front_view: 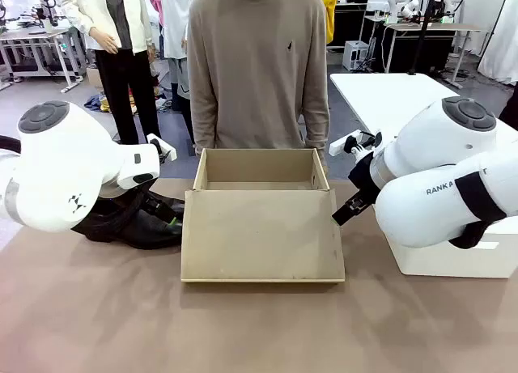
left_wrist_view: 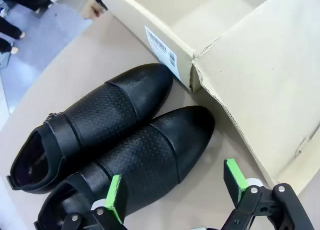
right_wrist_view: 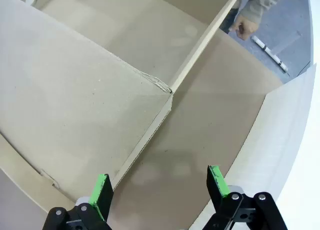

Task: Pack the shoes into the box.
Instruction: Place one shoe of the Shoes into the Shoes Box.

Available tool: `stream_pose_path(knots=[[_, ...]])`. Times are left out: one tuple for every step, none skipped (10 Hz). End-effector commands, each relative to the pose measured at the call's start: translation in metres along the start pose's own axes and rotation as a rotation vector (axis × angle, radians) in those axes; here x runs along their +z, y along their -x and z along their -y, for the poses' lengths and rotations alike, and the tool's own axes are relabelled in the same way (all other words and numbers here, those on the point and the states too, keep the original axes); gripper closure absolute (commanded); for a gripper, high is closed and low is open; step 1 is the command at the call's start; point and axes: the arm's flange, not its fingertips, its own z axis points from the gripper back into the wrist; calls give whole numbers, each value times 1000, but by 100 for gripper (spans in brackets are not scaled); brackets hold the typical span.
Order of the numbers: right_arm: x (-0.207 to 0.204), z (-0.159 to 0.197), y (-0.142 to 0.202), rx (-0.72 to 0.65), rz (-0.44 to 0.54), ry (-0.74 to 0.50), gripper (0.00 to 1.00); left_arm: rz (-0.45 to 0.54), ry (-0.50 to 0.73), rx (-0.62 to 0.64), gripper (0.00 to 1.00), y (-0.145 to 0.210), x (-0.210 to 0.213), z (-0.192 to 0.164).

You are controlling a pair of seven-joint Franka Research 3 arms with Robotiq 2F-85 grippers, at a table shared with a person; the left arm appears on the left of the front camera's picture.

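While the left gripper is hovering with its jaws released, the shoes are lying side by side just ahead of the jaws, the nearer one partly under the left-hand pad. The box is standing open beyond the right-hand pad, close to the toes. I judge the jaws should be closing across the nearer shoe's upper, not its glossy toe. The right gripper is hovering released over the box's side wall.

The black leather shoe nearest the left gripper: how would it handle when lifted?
The black glossy leather shoe has a smooth toe, likely slippery. Its soft upper probably dents under a pinch. It touches the second black shoe, so pushing likely shifts both.
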Motion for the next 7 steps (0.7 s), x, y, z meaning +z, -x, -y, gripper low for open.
stream_pose_path(knots=[[0,0,0,0,1,0,0,0,0,0,0,0,0,0],[0,0,0,0,1,0,0,0,0,0,0,0,0,0],[0,0,0,0,1,0,0,0,0,0,0,0,0,0],[0,0,0,0,1,0,0,0,0,0,0,0,0,0],[0,0,0,0,1,0,0,0,0,0,0,0,0,0],[0,0,0,0,1,0,0,0,0,0,0,0,0,0],[0,0,0,0,1,0,0,0,0,0,0,0,0,0]])
